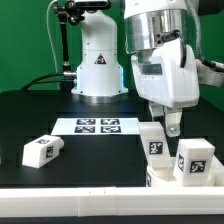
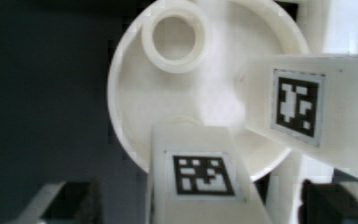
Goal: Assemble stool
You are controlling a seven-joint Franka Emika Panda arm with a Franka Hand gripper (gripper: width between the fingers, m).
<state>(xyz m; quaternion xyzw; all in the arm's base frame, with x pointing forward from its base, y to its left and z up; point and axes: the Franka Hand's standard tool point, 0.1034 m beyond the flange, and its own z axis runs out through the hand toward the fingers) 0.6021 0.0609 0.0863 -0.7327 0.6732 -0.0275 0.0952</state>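
A black desk [image 1: 30, 115] fills the exterior view. The white robot body [image 1: 98, 65] stands at the board's twelve o'clock, at the back of the desk. Its arm comes down over the corner at four o'clock from the board.

The stool's round white seat [image 1: 163, 180] lies flat in that corner, partly cut off by the frame edge. In the wrist view an open round socket [image 2: 176, 38] shows in its face.

The marker board [image 1: 95, 126] lies flat mid-desk, well apart from the seat.

Two tagged legs stand upright on the seat. The first leg [image 1: 153, 140] is nearer the board, and the second leg [image 1: 195, 158] is at its four o'clock. A third, loose leg [image 1: 42, 150] lies alone on the desk at the board's eight o'clock, well apart from the rest.

The end effector [image 1: 172, 127] hangs just above the seat, between the two standing legs in the exterior view. In the wrist view its dark fingers [image 2: 55, 205] stand apart on either side of one leg. A gap shows on each side, so they clamp nothing.
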